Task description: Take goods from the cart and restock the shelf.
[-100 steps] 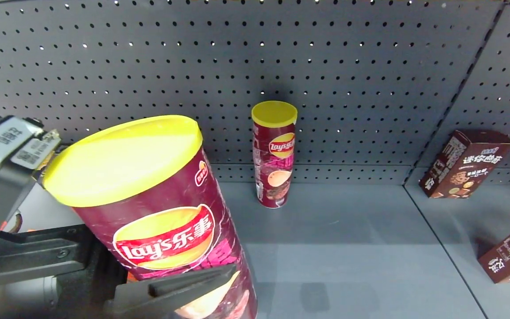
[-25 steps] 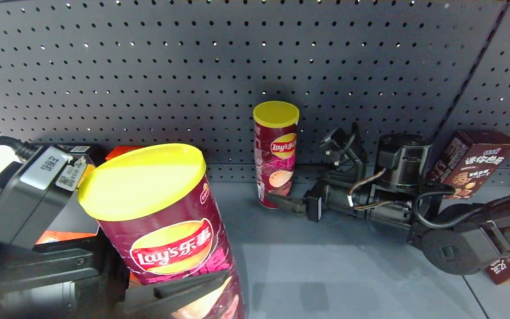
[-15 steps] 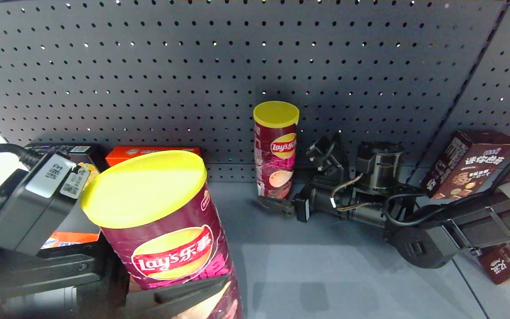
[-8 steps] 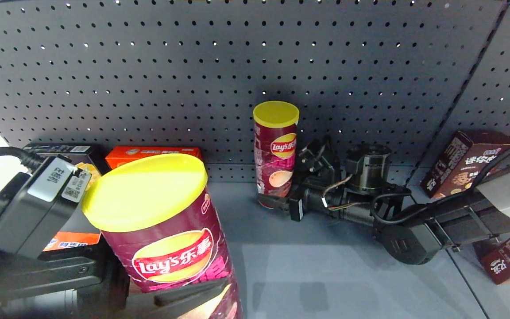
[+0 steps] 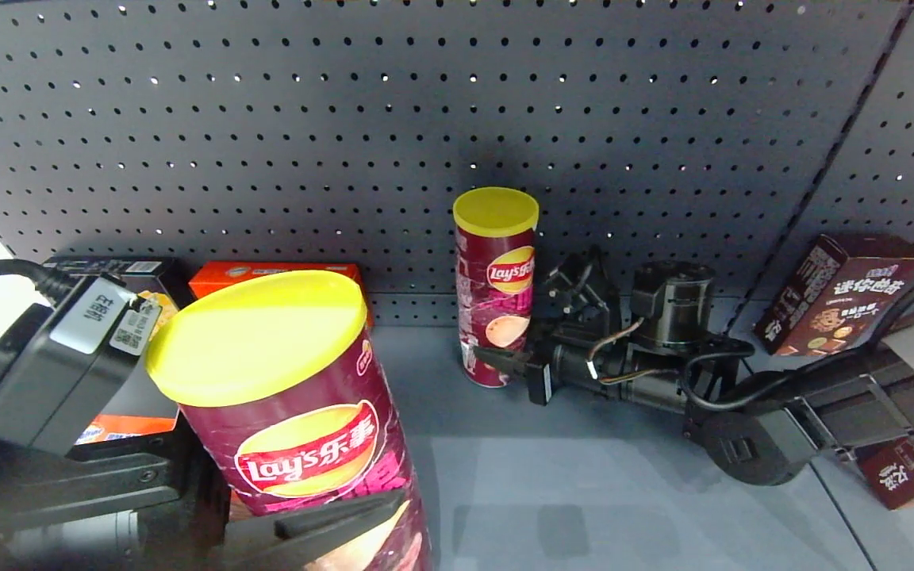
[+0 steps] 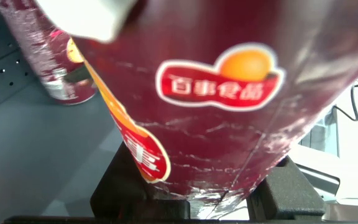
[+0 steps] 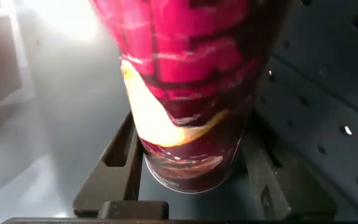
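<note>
A maroon chip can with a yellow lid [image 5: 298,420] stands upright in the near left foreground, with my left gripper [image 5: 282,496] shut on its lower body. The left wrist view has this can [image 6: 229,93] close up between the left gripper [image 6: 207,193] fingers. A second, same-looking chip can [image 5: 497,277] stands upright on the grey shelf [image 5: 584,476] near the pegboard. My right gripper [image 5: 497,358] comes in from the right, low around that can's base. In the right wrist view both fingers press the second can [image 7: 191,93], so the right gripper [image 7: 191,177] is shut on it.
A dark pegboard wall [image 5: 346,119] backs the shelf. An orange box [image 5: 266,274] and a black box [image 5: 108,266] lie at the back left. Two brown cookie boxes [image 5: 838,293] [image 5: 909,468] sit at the right. Bare shelf floor lies between the two cans.
My right arm came in from the right and its fingers closed around the back can's base. That can has shifted slightly toward the front. The left arm with its can barely moved.
</note>
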